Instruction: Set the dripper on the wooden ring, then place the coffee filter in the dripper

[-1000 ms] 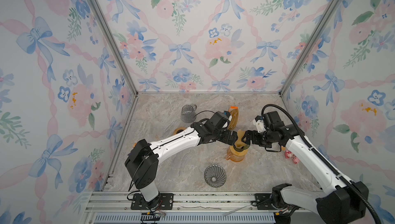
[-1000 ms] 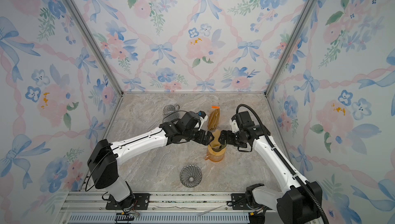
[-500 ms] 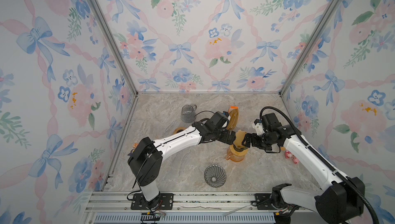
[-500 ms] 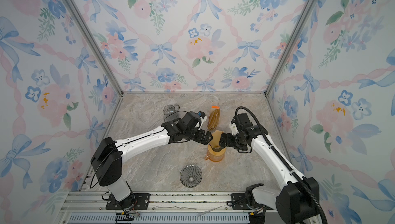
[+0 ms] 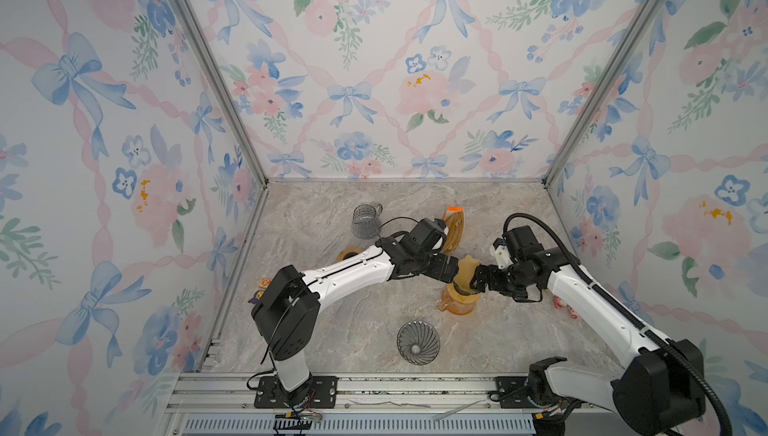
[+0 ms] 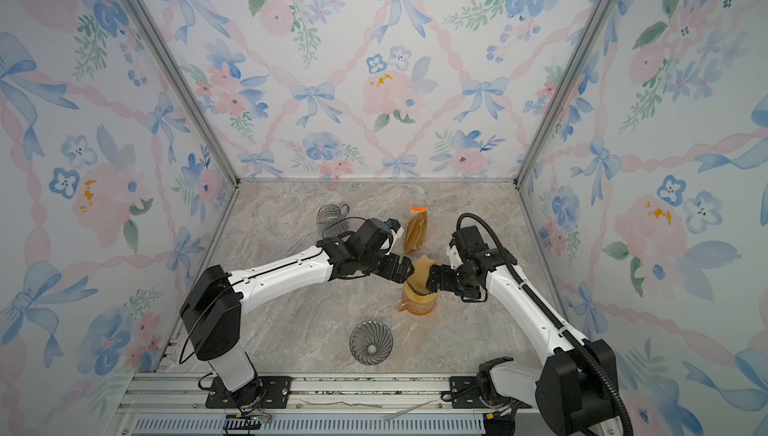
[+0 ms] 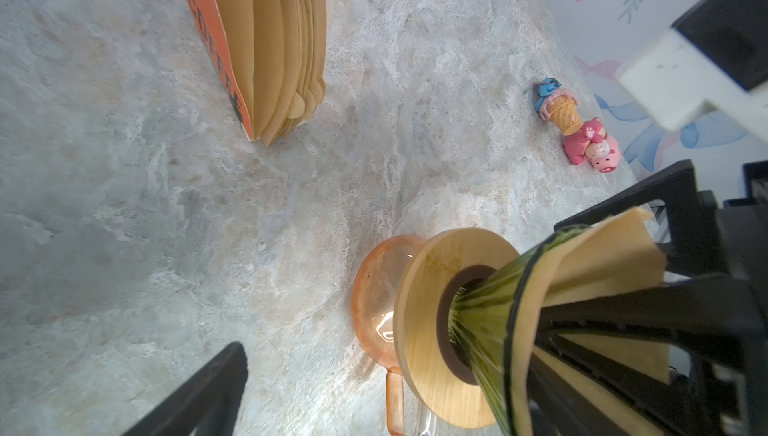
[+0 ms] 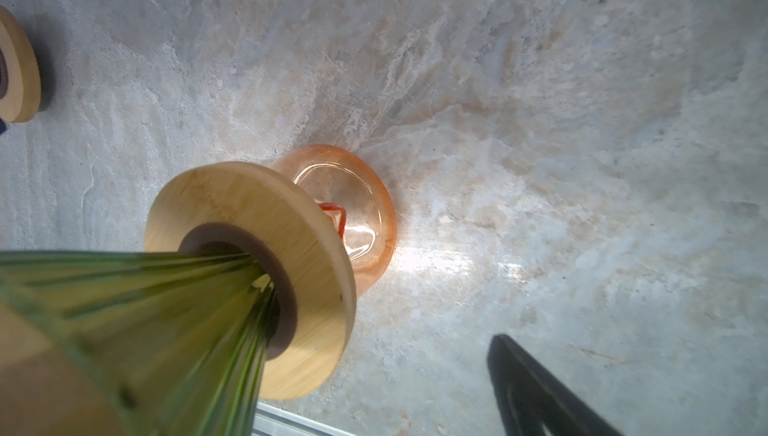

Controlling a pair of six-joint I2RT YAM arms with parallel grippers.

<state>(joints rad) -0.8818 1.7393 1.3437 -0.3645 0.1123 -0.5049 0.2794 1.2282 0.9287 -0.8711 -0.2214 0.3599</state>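
Between left gripper (image 5: 451, 273) and right gripper (image 5: 480, 280): coffee filter (image 5: 467, 266) in dripper (image 7: 486, 309) | both jaws spread wide

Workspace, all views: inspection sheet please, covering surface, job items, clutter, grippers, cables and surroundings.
Surface: marble table, no spills seen.
Job's things: filter stands in the green dripper, its top edge above the rim; the dripper sits on an orange carafe.
Clutter: filter pack, mug, wooden ring, grey dripper, toys.
Grippers: left gripper and right gripper open, either side of the dripper; contact unclear.
Cables: black cable loops up on the right, clear of the things.
Surroundings: floral walls, metal rail in front.
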